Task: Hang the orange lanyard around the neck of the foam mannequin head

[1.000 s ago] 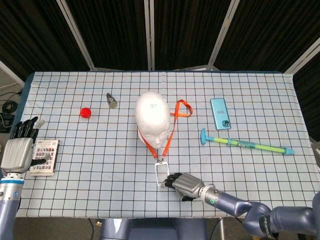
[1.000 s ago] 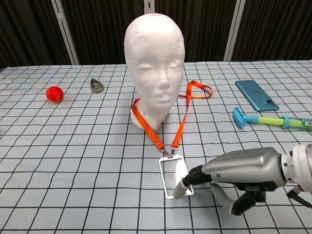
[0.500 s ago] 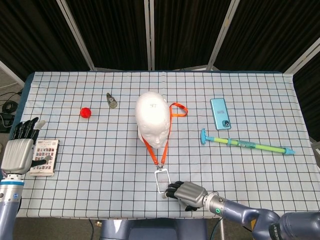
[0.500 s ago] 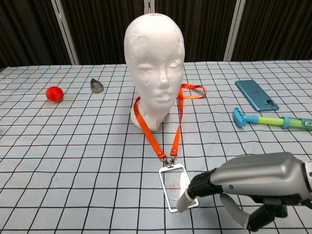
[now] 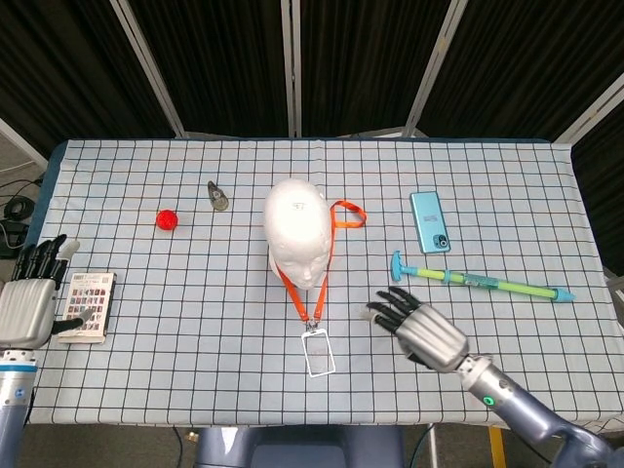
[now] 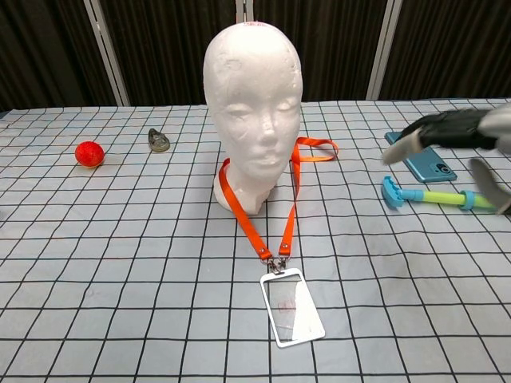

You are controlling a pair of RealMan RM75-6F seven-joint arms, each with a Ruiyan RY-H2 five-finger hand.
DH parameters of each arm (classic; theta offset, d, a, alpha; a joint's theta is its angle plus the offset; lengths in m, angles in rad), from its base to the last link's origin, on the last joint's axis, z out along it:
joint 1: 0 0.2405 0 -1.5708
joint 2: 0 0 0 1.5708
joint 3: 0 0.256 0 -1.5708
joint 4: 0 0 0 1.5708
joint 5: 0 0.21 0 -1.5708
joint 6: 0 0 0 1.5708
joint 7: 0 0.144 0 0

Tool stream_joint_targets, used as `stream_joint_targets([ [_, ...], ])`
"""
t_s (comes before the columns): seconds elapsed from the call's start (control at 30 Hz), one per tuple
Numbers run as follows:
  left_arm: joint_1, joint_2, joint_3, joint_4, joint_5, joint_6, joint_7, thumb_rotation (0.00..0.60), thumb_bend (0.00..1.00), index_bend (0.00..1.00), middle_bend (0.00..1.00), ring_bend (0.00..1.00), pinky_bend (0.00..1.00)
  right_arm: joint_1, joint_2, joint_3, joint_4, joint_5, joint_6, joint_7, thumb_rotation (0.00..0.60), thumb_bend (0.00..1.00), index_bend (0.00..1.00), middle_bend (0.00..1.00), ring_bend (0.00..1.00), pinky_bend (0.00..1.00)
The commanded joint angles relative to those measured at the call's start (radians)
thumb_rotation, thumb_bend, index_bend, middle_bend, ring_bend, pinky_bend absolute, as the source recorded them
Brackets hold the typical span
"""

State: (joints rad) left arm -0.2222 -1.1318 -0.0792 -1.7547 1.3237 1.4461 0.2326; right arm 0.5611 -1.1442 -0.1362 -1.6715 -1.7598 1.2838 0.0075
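One orange lanyard (image 5: pixel 314 273) runs head-to-front-edge; badge (image 5: pixel 319 352) nearest camera

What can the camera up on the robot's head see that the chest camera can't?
Only the head view shows the left hand at the table's left edge, fingers spread, and the small card booklet beside it.

Both views show the foam head's face.

Both show the orange lanyard draped around the foam head's neck, the clear badge holder lying flat, the red ball, the blue phone, the long green toy, and the right hand, open and holding nothing.
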Motion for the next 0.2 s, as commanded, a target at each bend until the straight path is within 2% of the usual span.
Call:
stream_joint_targets([
  [0.03, 0.024, 0.002, 0.02, 0.023, 0.029, 0.02, -0.029, 0.6, 0.0, 0.0, 0.0, 0.0, 0.0, -0.185, 0.029, 0.024, 0.134, 0.032, 0.249, 0.023, 0.6, 0.69, 0.2, 0.11, 0.04, 0.04],
  [0.07, 0.029, 0.002, 0.023, 0.027, 0.034, 0.024, -0.035, 0.6, 0.0, 0.0, 0.0, 0.0, 0.0, -0.206, 0.022, 0.03, 0.147, 0.046, 0.272, 0.028, 0.6, 0.61, 0.19, 0.1, 0.03, 0.03],
  [0.13, 0.039, 0.003, 0.029, 0.032, 0.043, 0.032, -0.045, 0.6, 0.0, 0.0, 0.0, 0.0, 0.0, -0.243, 0.008, 0.041, 0.168, 0.08, 0.304, 0.033, 0.6, 0.3, 0.15, 0.05, 0.0, 0.0],
  [0.2, 0.044, 0.003, 0.032, 0.034, 0.05, 0.037, -0.048, 0.6, 0.0, 0.0, 0.0, 0.0, 0.0, -0.26, 0.002, 0.046, 0.174, 0.099, 0.312, 0.032, 0.6, 0.08, 0.09, 0.01, 0.0, 0.0],
])
